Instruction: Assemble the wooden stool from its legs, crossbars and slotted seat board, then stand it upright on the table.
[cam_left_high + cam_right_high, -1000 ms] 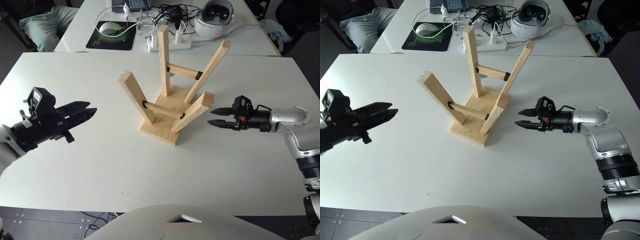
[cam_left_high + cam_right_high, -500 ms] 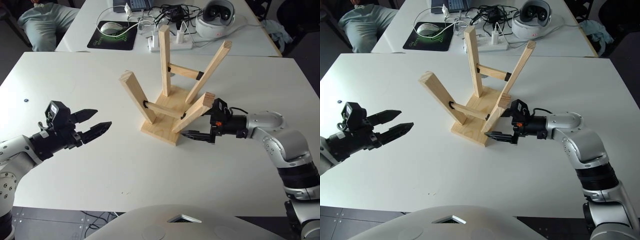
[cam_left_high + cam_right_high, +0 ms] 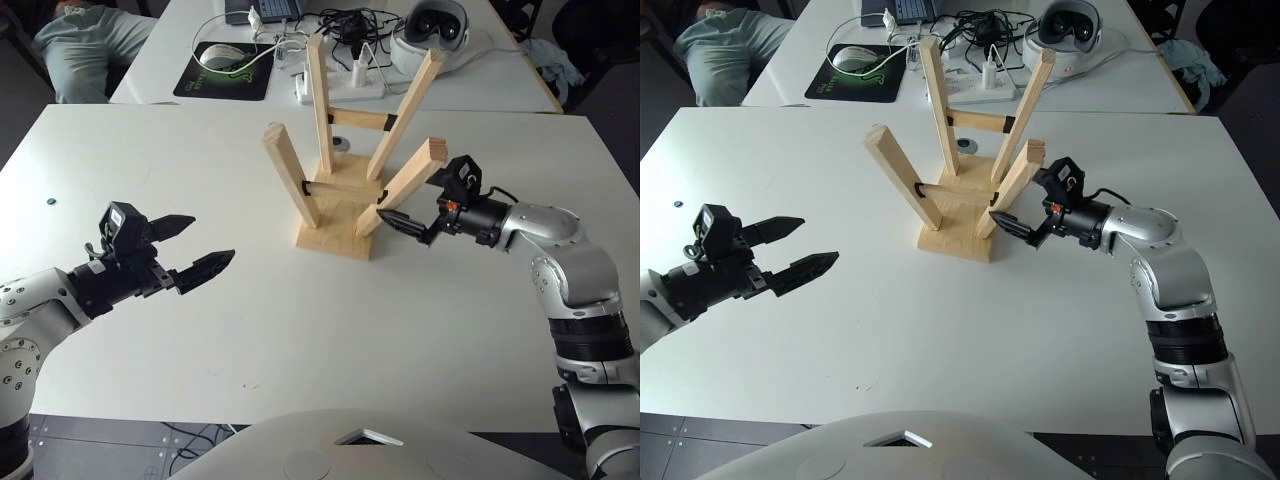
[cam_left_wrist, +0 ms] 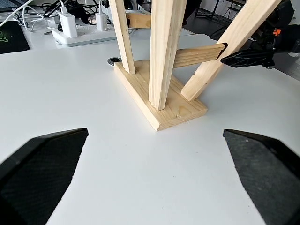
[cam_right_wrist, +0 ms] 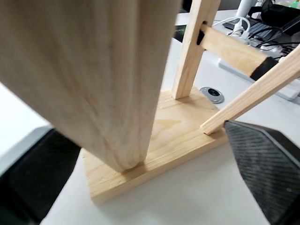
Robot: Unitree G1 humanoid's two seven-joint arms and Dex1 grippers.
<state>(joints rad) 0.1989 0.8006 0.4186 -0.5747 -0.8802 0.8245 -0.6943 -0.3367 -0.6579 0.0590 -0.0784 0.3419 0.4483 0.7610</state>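
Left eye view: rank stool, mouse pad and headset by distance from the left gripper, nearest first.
1. Stool: just right of the left gripper and slightly ahead.
2. Mouse pad: well beyond the gripper, at the back, roughly straight ahead.
3. Headset: at the back, far off to the right.

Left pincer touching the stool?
Apart. The left eye view shows bare table between the left pincer and the stool.
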